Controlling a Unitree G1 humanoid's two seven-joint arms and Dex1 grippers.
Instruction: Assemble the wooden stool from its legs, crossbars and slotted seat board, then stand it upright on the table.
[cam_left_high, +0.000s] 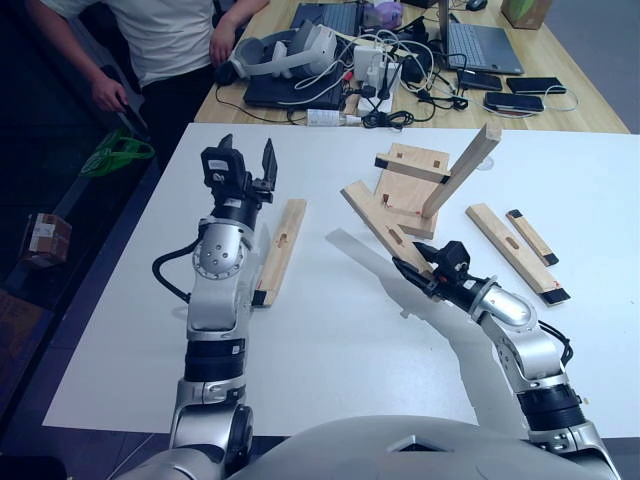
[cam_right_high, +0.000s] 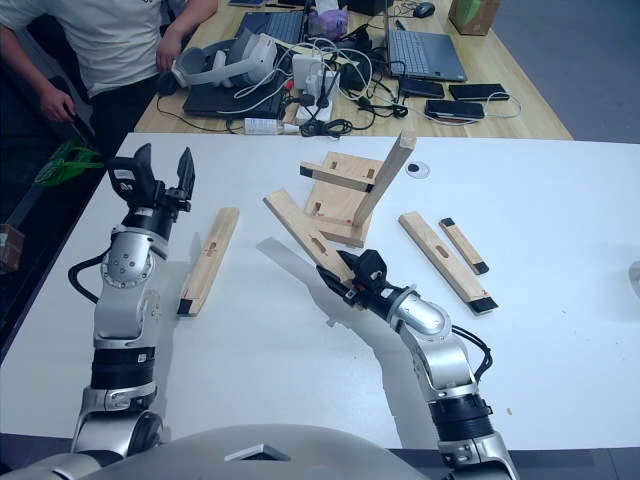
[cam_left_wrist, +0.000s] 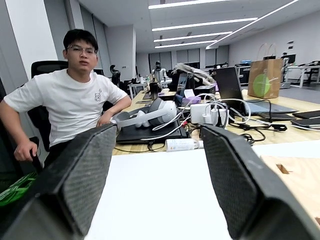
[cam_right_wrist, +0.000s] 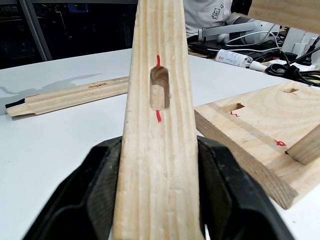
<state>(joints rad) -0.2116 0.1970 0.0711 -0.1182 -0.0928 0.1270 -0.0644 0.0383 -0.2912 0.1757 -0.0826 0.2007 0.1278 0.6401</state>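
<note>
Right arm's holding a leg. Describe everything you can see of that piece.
It is a pale wooden leg, a flat bar with an oblong slot flanked by red marks. The right gripper is shut on its near end, fingers on both narrow edges. It is tilted, raised off the table, far end pointing past the seat board's left side; contact there cannot be told.

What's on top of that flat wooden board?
A leg stands tilted on the board, and a short bar juts from the leg, raised above the board. Whatever is under the leg's foot is hidden.
</note>
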